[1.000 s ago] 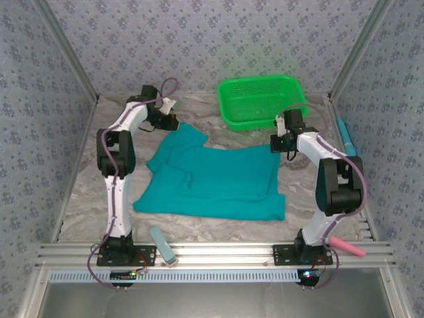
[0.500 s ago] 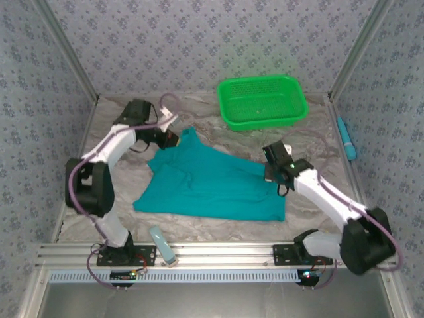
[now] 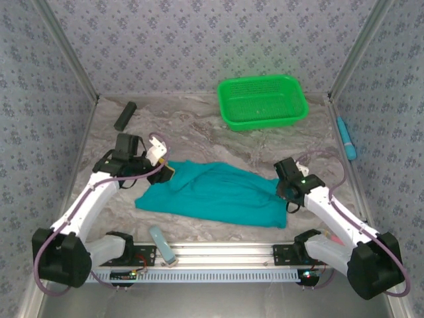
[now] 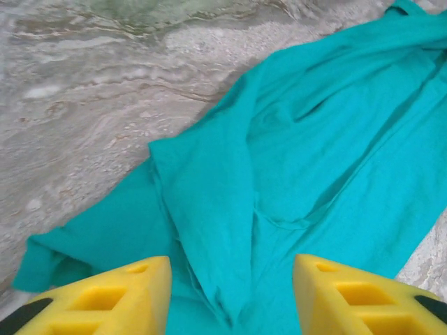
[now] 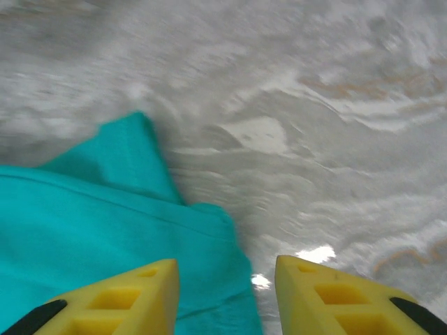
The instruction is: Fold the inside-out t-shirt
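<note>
Top external view: t-shirt (image 3: pixel 212 195), teal, bunched in a long crumpled band across the near middle of the marble table (image 3: pixel 199 126), between the two arms. Left gripper (image 3: pixel 167 173) at the shirt's left end; left wrist view: yellow fingers (image 4: pixel 126 293) spread, creased cloth beneath the gap, nothing pinched. Right gripper (image 3: pixel 285 192) at the shirt's right end; right wrist view: jaws spread above the shirt's corner and bare table, nothing pinched. Green basket (image 3: pixel 263 101) far right, well apart from the shirt. Black block (image 3: pixel 124 116) far left.
</note>
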Tool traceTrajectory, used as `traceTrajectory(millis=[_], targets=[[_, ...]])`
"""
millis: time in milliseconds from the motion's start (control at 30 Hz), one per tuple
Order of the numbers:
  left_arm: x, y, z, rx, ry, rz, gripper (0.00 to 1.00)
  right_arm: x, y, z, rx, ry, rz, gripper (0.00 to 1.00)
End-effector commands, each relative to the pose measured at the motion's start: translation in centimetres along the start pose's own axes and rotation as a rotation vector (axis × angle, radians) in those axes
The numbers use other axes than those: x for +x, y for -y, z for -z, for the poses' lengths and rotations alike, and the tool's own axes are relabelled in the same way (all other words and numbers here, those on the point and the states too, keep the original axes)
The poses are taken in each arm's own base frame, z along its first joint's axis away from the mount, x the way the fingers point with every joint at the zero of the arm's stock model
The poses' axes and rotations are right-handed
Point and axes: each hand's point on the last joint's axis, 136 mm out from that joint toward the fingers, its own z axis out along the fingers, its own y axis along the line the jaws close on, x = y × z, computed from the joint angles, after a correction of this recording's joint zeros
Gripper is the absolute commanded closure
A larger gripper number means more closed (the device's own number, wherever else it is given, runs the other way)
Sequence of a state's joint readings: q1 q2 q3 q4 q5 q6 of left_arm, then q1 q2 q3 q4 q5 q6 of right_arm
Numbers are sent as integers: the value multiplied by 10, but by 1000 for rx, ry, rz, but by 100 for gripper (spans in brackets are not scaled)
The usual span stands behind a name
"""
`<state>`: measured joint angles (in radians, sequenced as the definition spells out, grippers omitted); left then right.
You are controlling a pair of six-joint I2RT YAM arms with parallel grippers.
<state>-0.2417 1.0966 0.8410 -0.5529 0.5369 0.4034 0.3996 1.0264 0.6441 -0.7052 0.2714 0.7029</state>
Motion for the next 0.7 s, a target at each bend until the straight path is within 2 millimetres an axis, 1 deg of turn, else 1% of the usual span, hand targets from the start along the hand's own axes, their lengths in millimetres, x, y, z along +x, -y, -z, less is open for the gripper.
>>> traceTrajectory(millis=[0, 33, 67, 100, 133, 167, 200, 233, 267, 300, 367, 400, 433, 467, 500, 533, 567, 667], targets=[[3, 6, 14, -19, 15, 73, 45, -43, -80, 26, -317, 143, 215, 56], [3, 0, 17, -66, 27, 120, 33, -47, -113, 36, -445, 171, 330, 55], [2, -11, 20, -125, 41, 186, 22, -47, -142, 46, -548, 207, 457, 54], [1, -25, 23, -191, 62, 292, 15, -44, -170, 54, -628, 252, 605, 52], [0, -37, 24, -231, 83, 379, 11, -40, -193, 60, -691, 297, 744, 50], [0, -50, 22, -257, 94, 493, 9, -34, -215, 59, -715, 332, 884, 48], [2, -62, 17, -269, 86, 609, 10, -27, -233, 54, -721, 351, 1016, 47], [5, -73, 11, -275, 62, 709, 12, -27, -250, 52, -728, 371, 1115, 46], [11, -80, 1, -256, 16, 811, 16, -22, -265, 42, -734, 365, 1220, 46], [12, -82, -12, -202, -26, 875, 25, -19, -279, 34, -752, 358, 1308, 45], [16, -84, -34, -137, -89, 993, 40, -20, -307, 23, -799, 337, 1411, 44], [19, -87, -42, -123, -115, 1044, 42, -24, -321, 18, -820, 324, 1441, 44], [23, -89, -48, -127, -136, 1082, 41, -23, -330, 12, -842, 296, 1452, 43], [28, -93, -52, -150, -159, 1116, 41, -26, -340, 5, -861, 268, 1451, 42], [29, -98, -54, -162, -168, 1133, 41, -24, -349, 2, -891, 233, 1459, 41], [26, -100, -57, -157, -165, 1142, 41, -20, -355, -4, -913, 193, 1470, 40], [24, -102, -59, -156, -161, 1152, 41, -15, -361, -5, -937, 166, 1487, 38], [23, -107, -66, -150, -186, 1189, 41, 5, -371, -15, -1007, 56, 1520, 38]])
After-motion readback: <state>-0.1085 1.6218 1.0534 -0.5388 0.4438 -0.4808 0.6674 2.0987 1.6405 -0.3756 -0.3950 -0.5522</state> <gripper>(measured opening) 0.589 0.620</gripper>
